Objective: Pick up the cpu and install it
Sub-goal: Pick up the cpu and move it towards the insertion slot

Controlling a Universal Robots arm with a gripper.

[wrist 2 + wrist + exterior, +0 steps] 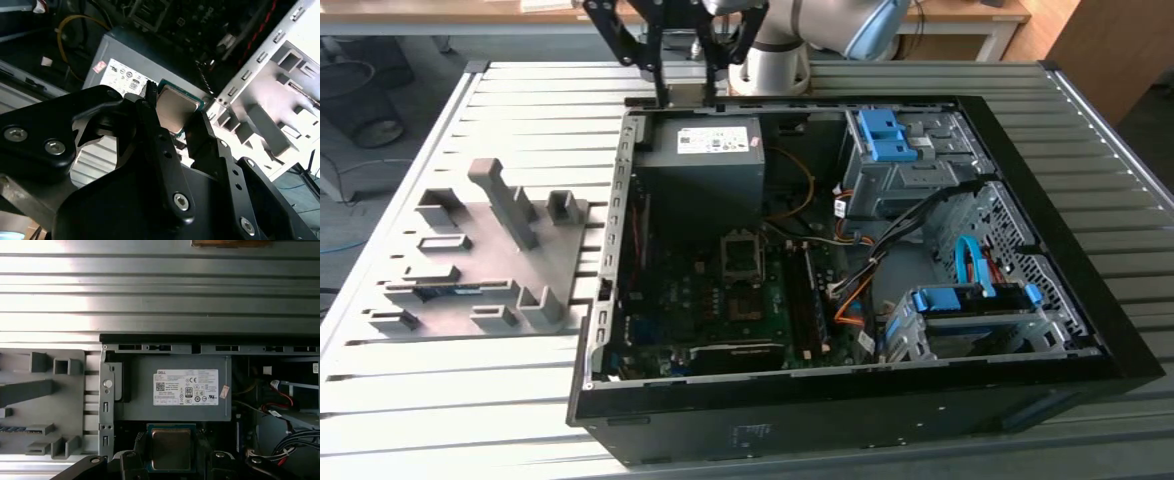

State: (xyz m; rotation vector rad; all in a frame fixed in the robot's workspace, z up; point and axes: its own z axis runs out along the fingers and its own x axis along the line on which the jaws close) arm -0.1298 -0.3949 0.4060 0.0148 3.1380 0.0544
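Note:
The cpu (171, 449), a small flat square chip with a silvery metal top and green edge, sits clamped between the black fingers (140, 446) of my gripper (171, 456), which is shut on it. In the second wrist view the cpu (173, 104) shows between the same fingers (150, 125), above the grey power-supply box (131, 62). In the exterior view my gripper (683, 80) hangs over the far edge of the open computer case (854, 400), above the power supply (707, 150). The dark square socket (740, 252) lies on the motherboard, nearer the camera than the gripper.
A grey fixture plate (480, 260) with raised holders lies on the slatted table at the exterior view's left, beside the case. Inside the case are blue drive cages (897, 135), cables (854, 290) and the power supply (175, 387).

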